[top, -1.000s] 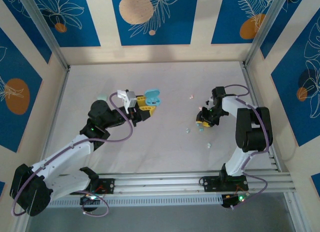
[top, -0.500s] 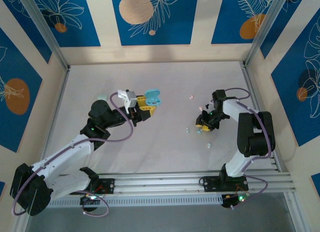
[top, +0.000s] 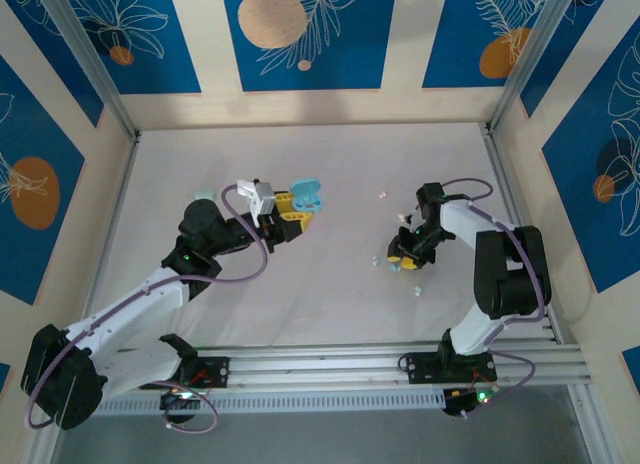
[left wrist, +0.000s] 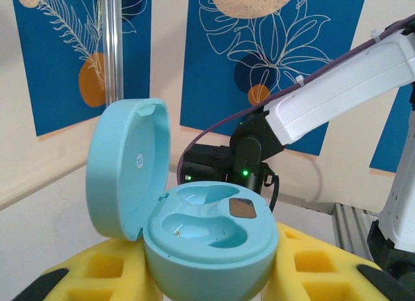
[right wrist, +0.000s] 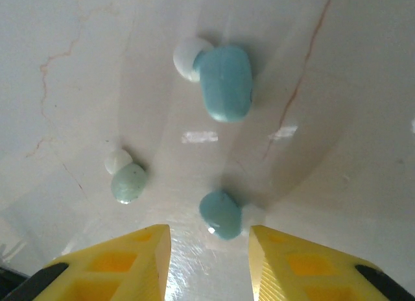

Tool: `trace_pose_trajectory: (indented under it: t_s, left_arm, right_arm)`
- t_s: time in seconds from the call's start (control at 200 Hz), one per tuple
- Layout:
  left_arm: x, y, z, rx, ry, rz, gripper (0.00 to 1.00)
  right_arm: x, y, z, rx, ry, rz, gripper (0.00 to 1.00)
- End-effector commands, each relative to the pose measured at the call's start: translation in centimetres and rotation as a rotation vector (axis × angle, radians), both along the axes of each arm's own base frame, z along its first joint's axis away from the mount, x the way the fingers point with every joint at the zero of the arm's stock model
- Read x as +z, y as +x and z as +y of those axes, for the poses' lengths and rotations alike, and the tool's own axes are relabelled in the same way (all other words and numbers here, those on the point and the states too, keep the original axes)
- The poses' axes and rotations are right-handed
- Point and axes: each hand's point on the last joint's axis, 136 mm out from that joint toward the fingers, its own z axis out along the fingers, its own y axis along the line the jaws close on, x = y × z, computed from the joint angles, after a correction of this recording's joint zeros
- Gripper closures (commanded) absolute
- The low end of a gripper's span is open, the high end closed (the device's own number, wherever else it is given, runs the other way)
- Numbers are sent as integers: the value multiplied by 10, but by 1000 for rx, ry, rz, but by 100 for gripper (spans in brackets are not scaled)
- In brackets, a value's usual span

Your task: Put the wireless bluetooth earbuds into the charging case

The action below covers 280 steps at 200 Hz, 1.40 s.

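Note:
My left gripper (top: 288,216) is shut on a pale blue charging case (top: 306,195), held off the table with its lid open. The left wrist view has the case (left wrist: 207,239) between yellow fingers (left wrist: 318,272), both wells empty. My right gripper (top: 403,252) points down at the table, open. Just beyond its tips (right wrist: 209,249) lies a small blue earbud (right wrist: 220,214), untouched on the table. A larger blue earbud (right wrist: 224,82) with a white tip lies farther off, and a mint earbud (right wrist: 128,183) to the left.
More tiny earbuds lie scattered: pinkish ones (top: 381,195) behind the right gripper, a pale one (top: 416,289) nearer the bases. Aluminium rails (top: 380,359) run along the near edge and posts stand at the walls. The right arm (left wrist: 337,93) crosses the left wrist view.
The right gripper has shifted slightly left and toward the near edge, still over the blue earbuds. The left arm and case have not moved.

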Motion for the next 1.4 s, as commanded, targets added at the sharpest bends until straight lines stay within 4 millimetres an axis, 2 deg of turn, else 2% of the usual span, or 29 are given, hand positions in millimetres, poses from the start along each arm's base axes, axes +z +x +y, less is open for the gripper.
trace_pose_trajectory:
  t_s: [0.0,0.195,0.375,0.935,1.396]
  left_arm:
    - [9,-5,-2,-19,-25,-16,65]
    - [12,-8,-1,-22,-32,-22,65]
    - [15,-10,2,-14,-36,-27,65]
    - [15,-13,4,-13,-35,-28,65]
    - [14,-12,3,-14,-34,-27,65]
  right_arm:
    - [17,2,-1,33,-36,-38,63]
    - [9,17,3,93,-46,-61,62]
    - [0,19,6,190,-102,-75,62]
    - [-12,-1,6,182,-97,13,61]
    - [-15,-7,5,179,-98,34,61]
